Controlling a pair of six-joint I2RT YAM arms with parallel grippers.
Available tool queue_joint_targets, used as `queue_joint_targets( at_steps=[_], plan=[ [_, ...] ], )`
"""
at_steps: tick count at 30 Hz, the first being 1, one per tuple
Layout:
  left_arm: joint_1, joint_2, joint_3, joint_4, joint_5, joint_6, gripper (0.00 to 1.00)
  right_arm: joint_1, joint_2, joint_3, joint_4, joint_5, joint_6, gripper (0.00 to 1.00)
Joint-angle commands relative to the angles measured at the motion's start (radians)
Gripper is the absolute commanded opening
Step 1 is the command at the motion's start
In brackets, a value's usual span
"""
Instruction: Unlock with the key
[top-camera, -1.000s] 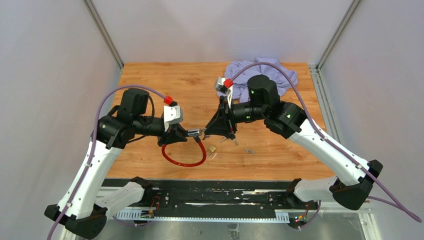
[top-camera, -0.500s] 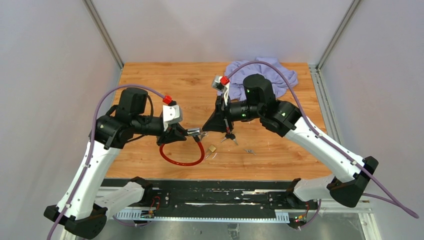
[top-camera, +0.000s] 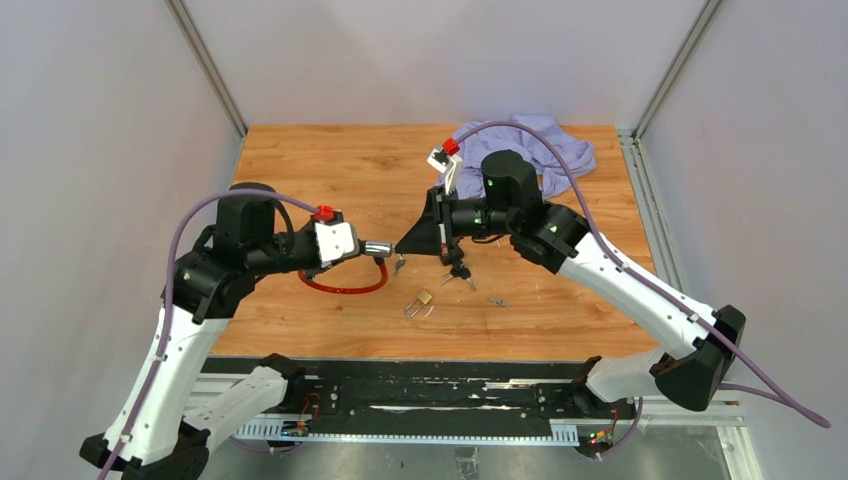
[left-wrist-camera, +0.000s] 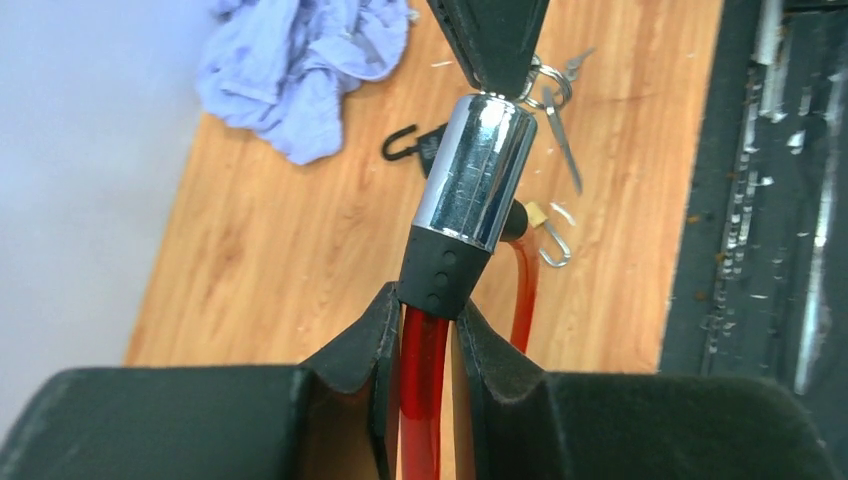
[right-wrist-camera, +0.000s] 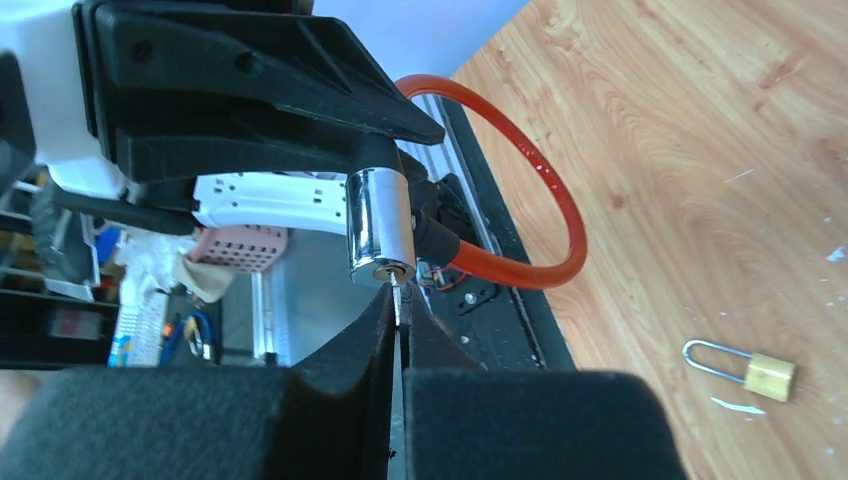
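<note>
A red cable lock is held above the table: a chrome cylinder (top-camera: 377, 248) with a black collar (left-wrist-camera: 443, 270) on a red cable (top-camera: 345, 288). My left gripper (left-wrist-camera: 425, 310) is shut on the cable just below the collar. My right gripper (right-wrist-camera: 400, 322) is shut on a thin silver key (right-wrist-camera: 401, 298). The key's tip meets the keyhole in the end face of the chrome cylinder (right-wrist-camera: 380, 225). How deep it sits is hidden. From above, the right gripper (top-camera: 400, 248) points at the cylinder's end, and a keyring (left-wrist-camera: 545, 85) dangles beside it.
A small brass padlock (top-camera: 420, 300) lies on the wooden table near the front, with loose keys (top-camera: 458, 275) and another small key (top-camera: 497, 300) to its right. A purple cloth (top-camera: 530, 145) is heaped at the far right. A black rail (top-camera: 450, 395) runs along the near edge.
The right gripper has shut on the key and shifted left. The left arm has drawn the lock left and away from the near edge, leaving the brass padlock in full view.
</note>
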Motion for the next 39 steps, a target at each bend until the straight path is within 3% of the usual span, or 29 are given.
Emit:
queue_joint_targets(
  at_steps=[1, 11, 18, 19, 20, 21, 22, 25, 29, 36, 39],
  plan=[
    [-0.002, -0.049, -0.021, 0.272, -0.034, 0.082, 0.00, -0.017, 0.032, -0.049, 0.074, -0.046, 0.218, 0.00],
    [-0.003, -0.157, -0.141, 0.316, -0.032, 0.311, 0.00, -0.025, 0.069, -0.072, 0.232, -0.155, 0.441, 0.01],
    [-0.003, -0.166, -0.159, 0.316, -0.052, 0.358, 0.00, -0.026, 0.069, -0.067, 0.246, -0.158, 0.434, 0.01],
    [-0.003, -0.162, -0.159, 0.316, -0.056, 0.353, 0.00, -0.025, 0.063, -0.062, 0.242, -0.149, 0.415, 0.06],
    [-0.003, -0.160, -0.159, 0.316, -0.063, 0.348, 0.00, -0.027, 0.057, -0.054, 0.226, -0.136, 0.381, 0.17],
    [-0.003, -0.156, -0.159, 0.316, -0.075, 0.348, 0.00, -0.029, 0.046, -0.043, 0.197, -0.113, 0.344, 0.36],
    [-0.003, -0.150, -0.158, 0.317, -0.091, 0.342, 0.00, -0.033, 0.035, -0.032, 0.167, -0.089, 0.298, 0.48],
    [-0.004, -0.129, -0.158, 0.352, -0.170, 0.286, 0.00, -0.057, -0.008, -0.020, 0.081, -0.018, 0.195, 0.63],
    [-0.003, -0.068, -0.145, 0.401, -0.331, 0.198, 0.00, -0.133, -0.091, -0.056, 0.019, 0.075, 0.110, 0.70],
    [-0.001, 0.073, -0.103, 0.496, -0.526, 0.033, 0.00, -0.188, -0.230, -0.149, -0.065, 0.277, -0.065, 0.73],
    [0.004, 0.161, -0.040, 0.530, -0.620, 0.036, 0.00, -0.190, -0.250, -0.173, -0.105, 0.328, -0.101, 0.73]
  ],
)
